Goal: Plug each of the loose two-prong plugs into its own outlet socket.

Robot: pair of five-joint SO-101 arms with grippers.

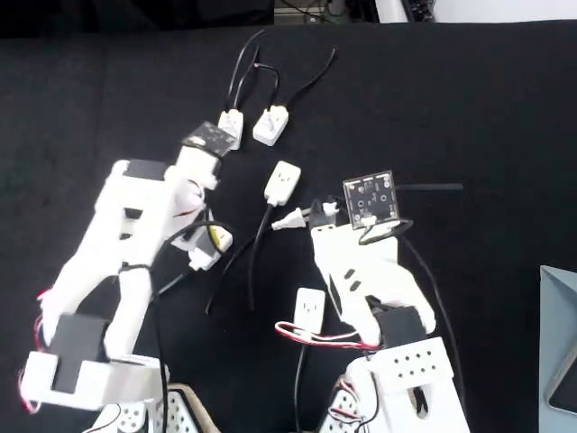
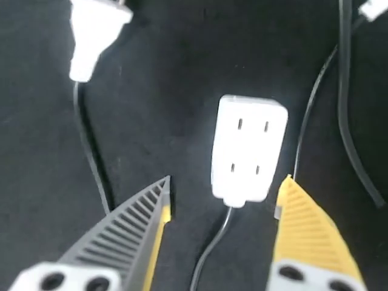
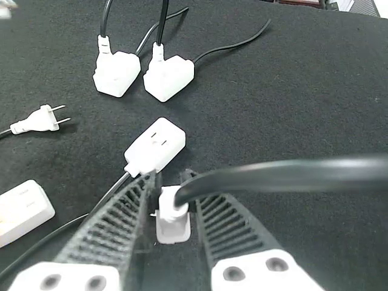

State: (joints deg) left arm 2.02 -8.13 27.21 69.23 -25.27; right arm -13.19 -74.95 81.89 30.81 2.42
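My right gripper (image 3: 170, 179) is shut on a white two-prong plug (image 3: 172, 219), whose black cord loops back over the fingers. Just beyond it lies a white outlet socket (image 3: 156, 144), close to the plug but apart from it. From above, this plug (image 1: 288, 219) sits to the right of that socket (image 1: 282, 180). My left gripper (image 2: 225, 180) is open and hangs over another white socket (image 2: 248, 145), one finger on either side of its cord end. A loose plug (image 2: 91, 36) lies beyond it, the same loose plug (image 3: 37, 120) that lies off to the side of the right gripper.
Two white socket blocks (image 1: 232, 126) (image 1: 270, 124) with black cords lie at the far side of the black table. One more socket (image 1: 309, 311) rests near the right arm's base. Cords trail between the arms. A grey object (image 1: 559, 343) sits at the right edge.
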